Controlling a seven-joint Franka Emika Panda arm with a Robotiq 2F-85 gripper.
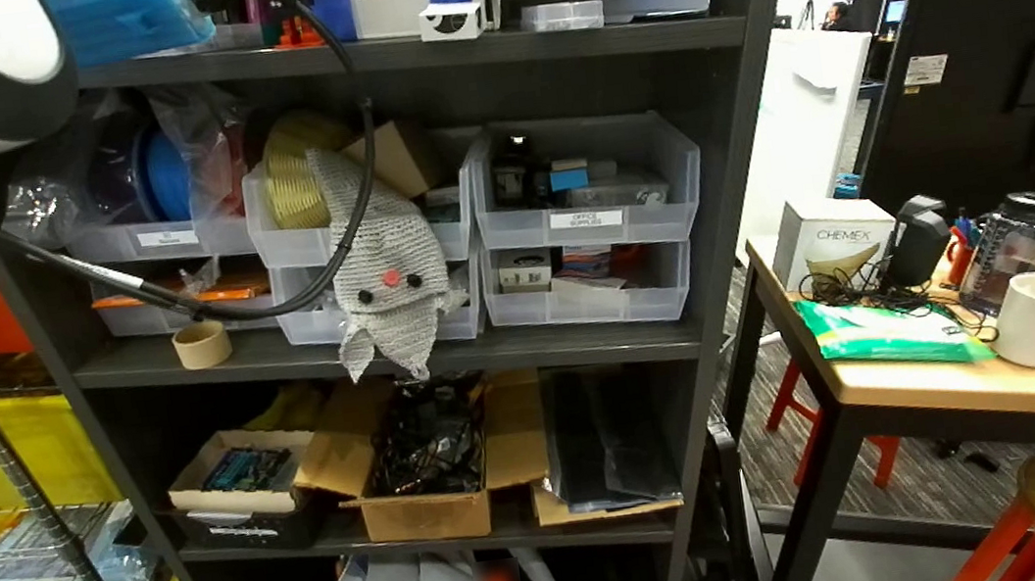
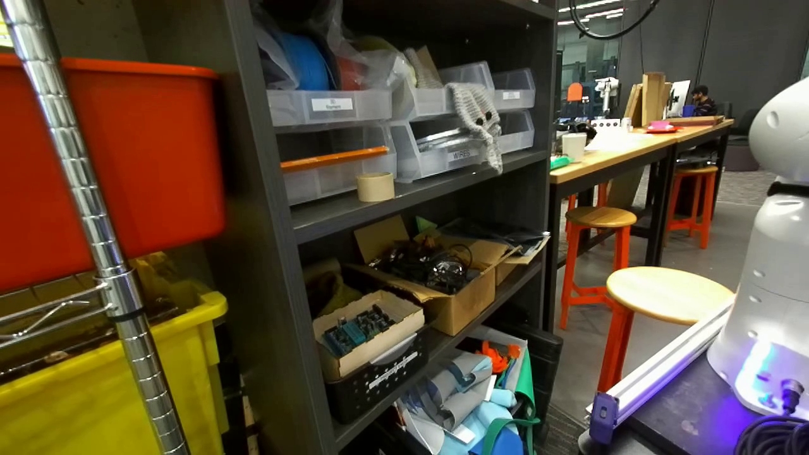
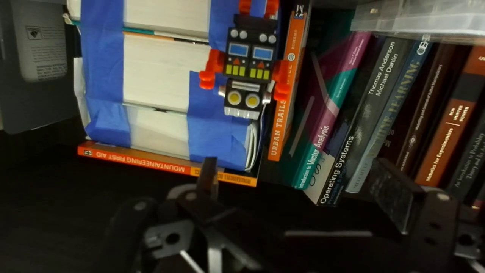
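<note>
In the wrist view my gripper (image 3: 303,185) stands open with nothing between its fingers, set wide apart. That picture is upside down: a black toy robot (image 3: 248,64) with red arms and feet appears head downward. Behind the toy is a stack of books (image 3: 155,72) bound with blue tape, a "Mountaineering First Aid" book (image 3: 140,161) at its edge, near one fingertip. Leaning books, among them "Operating Systems" (image 3: 337,167), fill the side by the other finger. The toy robot (image 1: 296,2) stands on the upper shelf in an exterior view. Only the first exterior view shows part of the gripper.
A clear plastic box (image 3: 420,19) lies in front of the books. Below, the shelf unit (image 1: 409,52) holds clear bins (image 1: 588,218), a grey knitted toy (image 1: 392,276), a tape roll (image 1: 202,345) and cardboard boxes (image 1: 427,519). A wooden table (image 1: 944,386) stands beside it.
</note>
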